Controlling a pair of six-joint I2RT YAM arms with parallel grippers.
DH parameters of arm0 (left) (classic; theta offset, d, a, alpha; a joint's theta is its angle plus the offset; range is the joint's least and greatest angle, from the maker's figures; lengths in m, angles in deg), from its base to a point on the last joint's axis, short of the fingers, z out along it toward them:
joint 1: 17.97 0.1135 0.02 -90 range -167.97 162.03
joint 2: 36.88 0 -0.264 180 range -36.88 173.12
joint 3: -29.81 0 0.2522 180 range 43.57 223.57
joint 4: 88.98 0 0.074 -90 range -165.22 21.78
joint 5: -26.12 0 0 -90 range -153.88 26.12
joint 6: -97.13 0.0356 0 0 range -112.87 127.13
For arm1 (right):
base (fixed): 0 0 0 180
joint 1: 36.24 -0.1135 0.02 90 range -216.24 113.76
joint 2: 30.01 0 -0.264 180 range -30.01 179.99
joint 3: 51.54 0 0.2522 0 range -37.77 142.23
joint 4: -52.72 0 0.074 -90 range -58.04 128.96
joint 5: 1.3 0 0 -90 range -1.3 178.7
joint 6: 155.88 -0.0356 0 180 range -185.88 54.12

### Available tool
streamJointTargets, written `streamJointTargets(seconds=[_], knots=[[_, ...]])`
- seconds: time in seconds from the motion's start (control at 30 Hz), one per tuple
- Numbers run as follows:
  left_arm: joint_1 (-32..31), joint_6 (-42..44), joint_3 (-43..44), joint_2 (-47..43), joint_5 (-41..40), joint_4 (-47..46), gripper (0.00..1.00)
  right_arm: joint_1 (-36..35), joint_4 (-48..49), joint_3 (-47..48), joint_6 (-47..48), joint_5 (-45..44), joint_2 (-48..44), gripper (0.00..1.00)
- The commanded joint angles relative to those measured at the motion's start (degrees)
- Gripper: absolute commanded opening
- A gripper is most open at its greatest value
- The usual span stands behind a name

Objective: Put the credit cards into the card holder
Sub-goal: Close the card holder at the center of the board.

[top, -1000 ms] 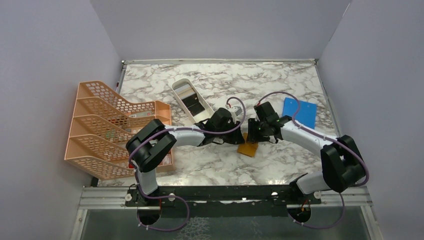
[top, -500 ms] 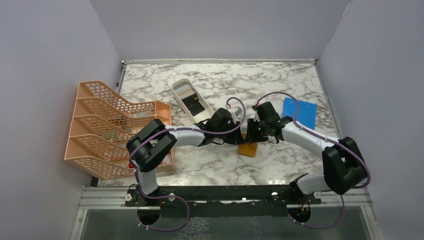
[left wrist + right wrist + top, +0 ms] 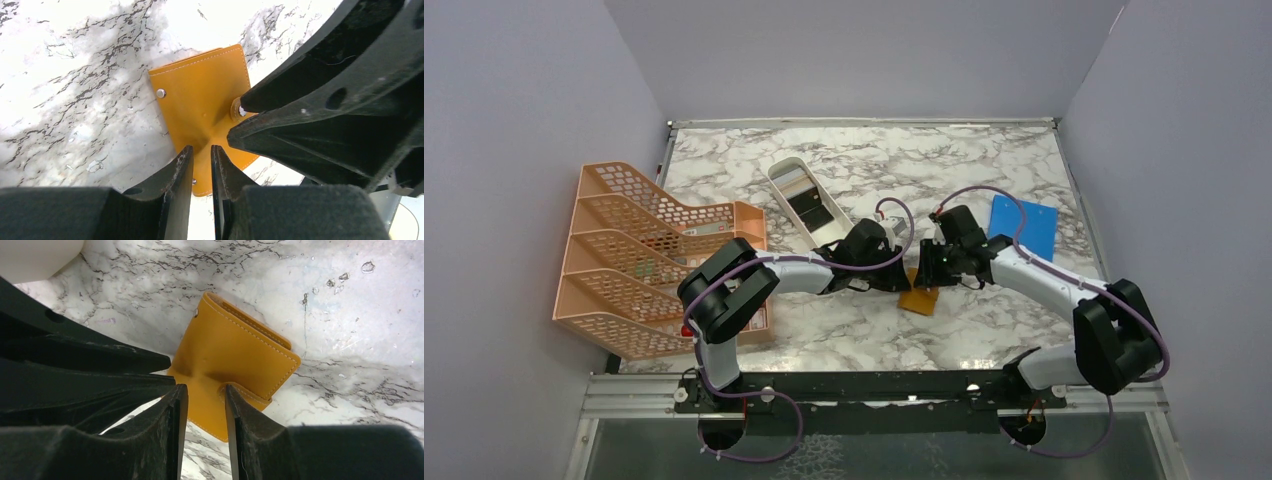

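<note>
The orange-tan card holder lies on the marble table between both grippers, one flap spread out from its folded body. My left gripper is nearly shut, pinching a puckered fold of the flap. My right gripper is partly open, pointing down onto the flap. One of its fingers touches the stitched snap tab. Its fingertips show in the left wrist view at the snap. A black credit card and a pale one lie in the white tray.
The long white tray stands just behind the left gripper. A peach mesh file rack fills the left side. A bright blue sheet lies at the right, behind the right arm. The two wrists are very close together.
The right gripper has shifted slightly right and to the front over the holder. The left gripper and the holder have stayed in place.
</note>
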Motion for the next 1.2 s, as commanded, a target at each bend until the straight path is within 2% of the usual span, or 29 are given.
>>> streamJointTargets(seconds=[0.0,0.1,0.3,0.47,1.17], knots=[[0.10,0.39,-0.52,0.41,0.28,-1.73,0.22,0.12,-3.38,2.35,-2.29,-2.06,-3.33,0.39],[0.08,0.30,-0.39,0.43,0.41,-1.86,0.22,0.12,-5.68,3.12,-3.50,-4.62,-4.78,0.38],[0.09,0.09,-0.03,1.08,0.63,-2.09,0.22,0.12,-7.03,3.06,-5.14,-7.08,-4.09,0.26],[0.16,0.22,-0.27,1.09,0.52,-2.11,0.22,0.19,-6.41,2.71,-6.61,-7.88,-2.94,0.21],[0.18,0.77,-0.51,1.32,0.46,-2.26,0.22,0.12,-4.33,0.19,-8.05,-5.28,-0.38,0.17]])
